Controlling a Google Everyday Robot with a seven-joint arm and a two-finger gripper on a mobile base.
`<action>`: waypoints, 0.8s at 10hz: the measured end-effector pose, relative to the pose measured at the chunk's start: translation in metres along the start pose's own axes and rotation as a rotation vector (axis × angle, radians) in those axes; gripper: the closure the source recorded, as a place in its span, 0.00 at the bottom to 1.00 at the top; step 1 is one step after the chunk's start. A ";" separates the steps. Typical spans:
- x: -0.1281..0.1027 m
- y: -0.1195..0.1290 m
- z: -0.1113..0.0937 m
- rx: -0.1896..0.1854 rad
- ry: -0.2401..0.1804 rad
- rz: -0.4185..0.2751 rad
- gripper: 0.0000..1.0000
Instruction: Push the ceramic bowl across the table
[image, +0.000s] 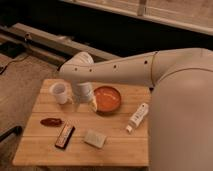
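The orange-red ceramic bowl (107, 99) sits on the light wooden slatted table (115, 150), toward the back middle. My white arm reaches in from the right and bends down over the table. My gripper (84, 102) hangs just left of the bowl, between it and the small white cup (59, 92), close to the bowl's left rim. I cannot tell whether it touches the bowl.
A small dark red oval object (51, 121) lies at the left. A dark rectangular bar (65, 136) and a pale sponge-like block (94, 138) lie near the front. A white tube (138, 117) lies right of the bowl. Carpet and a dark rail lie behind.
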 end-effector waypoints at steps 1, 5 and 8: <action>0.000 0.000 0.000 -0.001 0.002 -0.001 0.35; -0.003 -0.002 0.005 0.001 0.011 -0.004 0.35; -0.026 -0.025 0.002 0.024 0.017 -0.003 0.35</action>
